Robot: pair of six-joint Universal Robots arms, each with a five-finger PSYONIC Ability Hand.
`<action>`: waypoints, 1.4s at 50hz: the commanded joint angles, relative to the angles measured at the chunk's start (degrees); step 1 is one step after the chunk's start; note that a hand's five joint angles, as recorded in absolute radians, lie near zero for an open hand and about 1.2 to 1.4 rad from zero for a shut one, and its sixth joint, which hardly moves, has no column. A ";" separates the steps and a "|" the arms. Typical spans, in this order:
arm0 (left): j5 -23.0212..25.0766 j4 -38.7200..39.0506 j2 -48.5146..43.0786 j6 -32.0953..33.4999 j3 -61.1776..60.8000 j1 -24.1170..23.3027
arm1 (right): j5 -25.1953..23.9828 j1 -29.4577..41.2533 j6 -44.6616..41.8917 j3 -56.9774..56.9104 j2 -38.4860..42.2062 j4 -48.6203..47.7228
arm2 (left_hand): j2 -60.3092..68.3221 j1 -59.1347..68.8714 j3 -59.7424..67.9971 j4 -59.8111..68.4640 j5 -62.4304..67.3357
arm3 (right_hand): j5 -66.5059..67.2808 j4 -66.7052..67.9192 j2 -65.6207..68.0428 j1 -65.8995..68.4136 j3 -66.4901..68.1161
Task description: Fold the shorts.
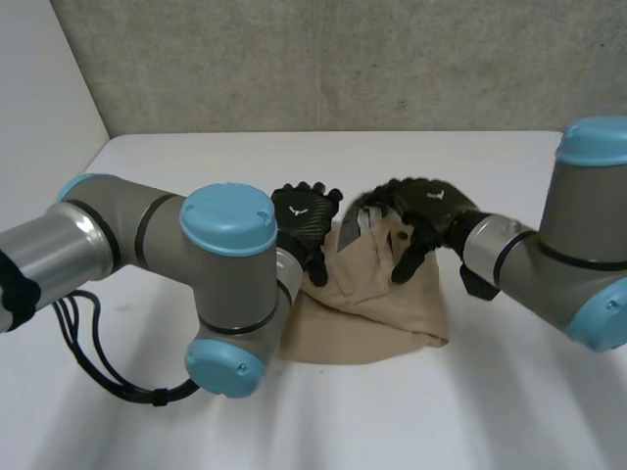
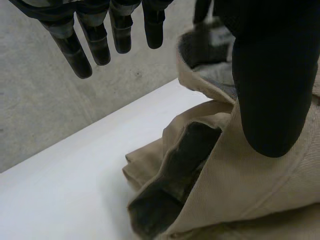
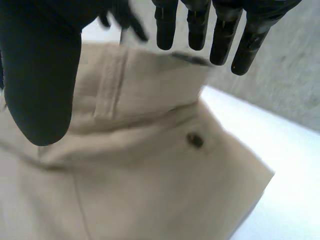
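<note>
2 hands are at the bunched tan shorts [image 1: 377, 304], which lie in the middle of the counter [image 1: 470, 411]: the left hand [image 1: 304, 220] at their far left edge, the right hand [image 1: 431, 211] over the waistband end, both with fingers straight and released, grasping nothing. I judge the fold barely begun, so next each hand needs a firm pinch on the waistband to draw the cloth flat. The left arm's elbow hides the near left part, and the legs cannot be told apart in the crumple.

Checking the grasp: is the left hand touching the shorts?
Cannot tell. Left wrist view, left hand: fingers hang clear of the shorts; thumb overlaps them, contact unclear.
</note>
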 commanded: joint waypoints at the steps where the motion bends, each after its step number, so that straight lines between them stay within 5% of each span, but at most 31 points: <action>1: -0.38 0.17 1.75 -0.12 -4.22 -0.11 | 0.44 -0.11 0.94 0.35 -5.50 -0.02 | 1.58 2.02 1.06 1.64 0.76 | -4.19 -3.68 -3.03 -1.90 -2.49; 14: -0.91 -2.64 1.75 -0.03 -8.00 -1.07 | 1.14 -0.63 0.59 0.18 -10.51 -0.02 | 10.80 11.24 10.28 10.86 9.98 | -4.19 -3.68 -3.03 -1.90 -2.49; 27: -10.75 -5.02 8.50 0.06 -15.03 -1.16 | 1.23 -0.72 -0.90 -3.16 3.11 0.68 | 17.90 18.34 17.38 17.95 17.07 | -4.19 -3.68 -3.03 -1.90 -2.49; 39: -9.97 -3.88 13.09 0.32 -12.23 -0.46 | 0.97 -0.37 -0.99 -5.89 11.29 0.94 | 9.50 9.94 8.98 9.56 8.68 | -4.19 -3.68 -3.03 -1.90 -2.49; 49: -2.76 -1.86 9.67 0.06 -0.99 -0.37 | -0.26 1.46 -7.48 -1.06 11.03 1.12 | 7.47 7.91 6.95 7.52 6.64 | -4.19 -3.68 -3.03 -1.90 -2.49; 59: -3.02 -1.76 7.29 -0.82 0.34 -0.55 | 0.09 4.90 -10.84 1.06 7.60 1.03 | 6.97 7.41 6.45 7.02 6.14 | -4.19 -3.68 -3.03 -1.90 -2.49; 65: -3.20 -1.94 4.04 -3.98 -0.01 -0.63 | 2.89 4.81 -10.05 0.09 5.14 2.08 | 5.45 5.89 4.94 5.51 4.63 | -4.19 -3.68 -3.03 -1.90 -2.49; 70: -3.11 -2.12 2.37 -5.66 -0.01 -0.72 | 10.80 4.64 -9.35 -2.10 4.26 4.89 | 5.45 5.89 4.93 5.51 4.62 | -4.19 -3.68 -3.03 -1.90 -2.49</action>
